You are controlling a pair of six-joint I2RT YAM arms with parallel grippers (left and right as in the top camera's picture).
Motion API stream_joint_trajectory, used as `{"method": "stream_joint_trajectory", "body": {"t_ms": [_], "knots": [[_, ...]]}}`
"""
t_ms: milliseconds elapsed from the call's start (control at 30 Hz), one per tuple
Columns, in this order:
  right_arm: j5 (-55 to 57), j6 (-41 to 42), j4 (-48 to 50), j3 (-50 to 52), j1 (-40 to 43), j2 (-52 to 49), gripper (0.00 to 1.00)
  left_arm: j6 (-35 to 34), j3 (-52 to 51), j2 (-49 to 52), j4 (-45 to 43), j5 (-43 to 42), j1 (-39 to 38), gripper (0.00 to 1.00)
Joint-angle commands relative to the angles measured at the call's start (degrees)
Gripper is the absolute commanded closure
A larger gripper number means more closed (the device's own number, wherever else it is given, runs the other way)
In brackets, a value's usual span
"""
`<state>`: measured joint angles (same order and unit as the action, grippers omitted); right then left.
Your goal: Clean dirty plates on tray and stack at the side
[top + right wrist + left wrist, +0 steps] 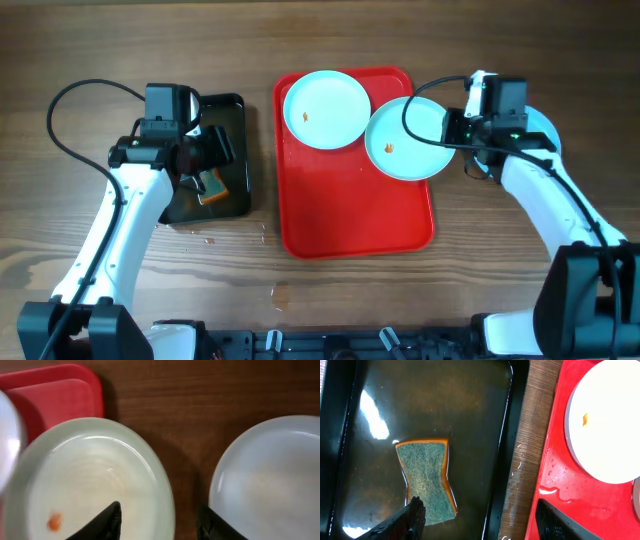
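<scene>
The red tray [350,215] holds two pale plates. One plate [325,108] lies at its far left, with an orange smudge; it also shows in the left wrist view [610,425]. The second plate [408,140] overhangs the tray's right edge, also smudged [90,475]. A third plate [548,130] lies on the table to the right, partly under my right arm [270,475]. My right gripper [462,125] is open and straddles the second plate's right rim [160,517]. My left gripper [205,150] is open above the sponge [426,477].
A black tray [235,110] with water and the green-orange sponge stands left of the red tray, its rim showing in the left wrist view [512,435]. Water drops [280,295] lie on the wooden table near the front.
</scene>
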<state>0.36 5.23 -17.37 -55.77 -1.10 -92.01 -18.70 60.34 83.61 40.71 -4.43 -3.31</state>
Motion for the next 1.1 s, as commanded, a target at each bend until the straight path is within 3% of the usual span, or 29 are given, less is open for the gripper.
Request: {"method": "stream_joint_trajectory", "body": {"t_ms": [0, 33, 100, 133, 233, 433, 733, 900, 1000, 1067], "knots": [[5.7, -2.3, 2.1, -0.7, 0.0, -5.9, 0.53, 0.5, -0.3, -0.7, -0.2, -1.3, 0.2, 0.32], [5.7, -2.3, 2.5, -0.7, 0.0, -7.0, 0.55, 0.5, -0.3, -0.7, -0.2, -1.3, 0.2, 0.32], [5.1, -2.1, 2.9, -0.7, 0.0, -8.3, 0.67, 0.5, -0.3, -0.7, -0.2, -1.3, 0.2, 0.32], [2.2, -2.1, 2.5, -0.7, 0.0, -8.4, 0.85, 0.5, -0.3, -0.7, -0.2, -1.4, 0.2, 0.32], [-1.8, -0.7, 0.3, -0.8, 0.0, -7.5, 0.96, 0.5, -0.3, -0.7, -0.1, -1.4, 0.2, 0.32], [-2.7, 10.6, -9.8, -0.8, 0.0, -2.0, 0.96, 0.5, -0.3, -0.7, -0.1, -1.4, 0.2, 0.32], [-10.5, 19.3, -28.1, -0.7, -4.3, 6.3, 0.96, 0.5, -0.3, -0.7, 0.2, -1.4, 0.2, 0.31], [-9.5, 19.0, -26.1, 3.1, -9.6, 5.3, 0.96, 0.5, -0.3, -0.7, 0.3, -1.3, 0.2, 0.30], [-8.7, 23.5, -22.7, 6.2, -12.3, 4.1, 0.95, 0.5, -0.3, -0.7, 0.5, -1.4, 0.2, 0.29], [-8.8, 24.9, -21.7, 6.9, -13.2, 3.6, 0.66, 0.5, -0.3, -0.7, 0.8, -1.3, 0.2, 0.29]]}}
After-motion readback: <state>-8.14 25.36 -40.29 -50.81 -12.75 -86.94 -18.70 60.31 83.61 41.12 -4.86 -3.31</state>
